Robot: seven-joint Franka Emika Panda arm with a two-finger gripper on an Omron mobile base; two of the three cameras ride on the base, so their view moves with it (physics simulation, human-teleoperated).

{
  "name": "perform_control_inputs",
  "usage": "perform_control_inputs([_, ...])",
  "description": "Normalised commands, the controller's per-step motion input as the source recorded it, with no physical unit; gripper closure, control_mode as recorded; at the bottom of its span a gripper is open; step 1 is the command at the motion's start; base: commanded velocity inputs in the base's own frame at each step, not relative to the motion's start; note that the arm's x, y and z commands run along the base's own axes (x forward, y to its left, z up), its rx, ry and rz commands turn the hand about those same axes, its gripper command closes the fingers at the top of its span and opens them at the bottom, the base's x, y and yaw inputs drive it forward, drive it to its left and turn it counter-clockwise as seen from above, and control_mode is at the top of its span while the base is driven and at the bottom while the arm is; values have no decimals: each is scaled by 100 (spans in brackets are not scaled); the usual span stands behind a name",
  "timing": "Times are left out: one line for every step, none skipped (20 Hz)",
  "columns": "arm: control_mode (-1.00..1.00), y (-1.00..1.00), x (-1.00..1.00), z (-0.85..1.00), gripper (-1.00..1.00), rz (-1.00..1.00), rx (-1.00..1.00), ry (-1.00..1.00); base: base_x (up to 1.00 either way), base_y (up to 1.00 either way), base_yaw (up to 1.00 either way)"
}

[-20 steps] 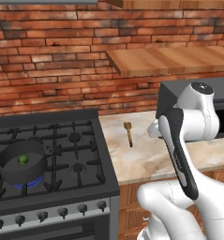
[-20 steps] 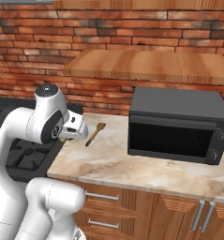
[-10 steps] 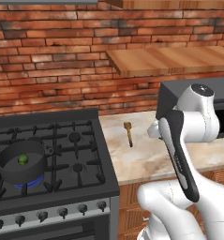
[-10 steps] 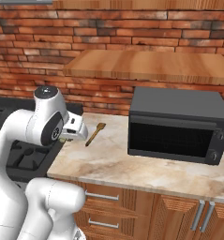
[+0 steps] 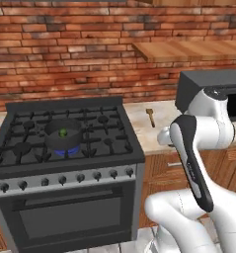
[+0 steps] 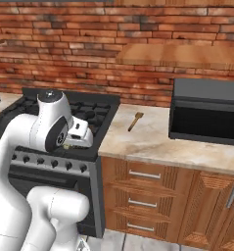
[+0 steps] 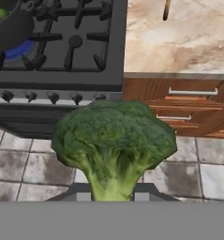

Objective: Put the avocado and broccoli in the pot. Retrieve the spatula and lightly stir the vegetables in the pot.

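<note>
Black gas stove (image 5: 65, 143) in the left half of the left base view; dark pot (image 5: 63, 135) sits on a central burner over a blue flame, round green avocado (image 5: 63, 132) inside it. Beige marble counter (image 5: 139, 129) just right of the stove. Wooden spatula (image 5: 150, 117) lies flat on the counter, centre-right of frame, near the back. Dark microwave (image 6: 206, 116) stands on the counter at the right of the right base view, well apart from the spatula. Wooden drawers under the counter; grey tiled floor (image 7: 19, 164) below.
</note>
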Motion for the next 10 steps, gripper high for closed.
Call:
perform_control_inputs([100, 0, 0, 0, 100, 0, 0, 0, -74, 100, 1])
perform_control_inputs([100, 0, 0, 0, 100, 0, 0, 0, -38, 100, 0])
perform_control_inputs([100, 0, 0, 0, 100, 0, 0, 0, -1, 100, 0])
perform_control_inputs([100, 0, 0, 0, 100, 0, 0, 0, 0, 100, -3])
perform_control_inputs([100, 0, 0, 0, 100, 0, 0, 0, 21, 100, -8])
perform_control_inputs([100, 0, 0, 0, 100, 0, 0, 0, 39, 100, -14])
perform_control_inputs([100, 0, 0, 0, 100, 0, 0, 0, 42, 96, -19])
perform_control_inputs([100, 0, 0, 0, 100, 0, 0, 0, 39, 94, -21])
perform_control_inputs([100, 0, 0, 0, 100, 0, 0, 0, 34, 90, -22])
perform_control_inputs([100, 0, 0, 0, 100, 0, 0, 0, 36, 85, -23])
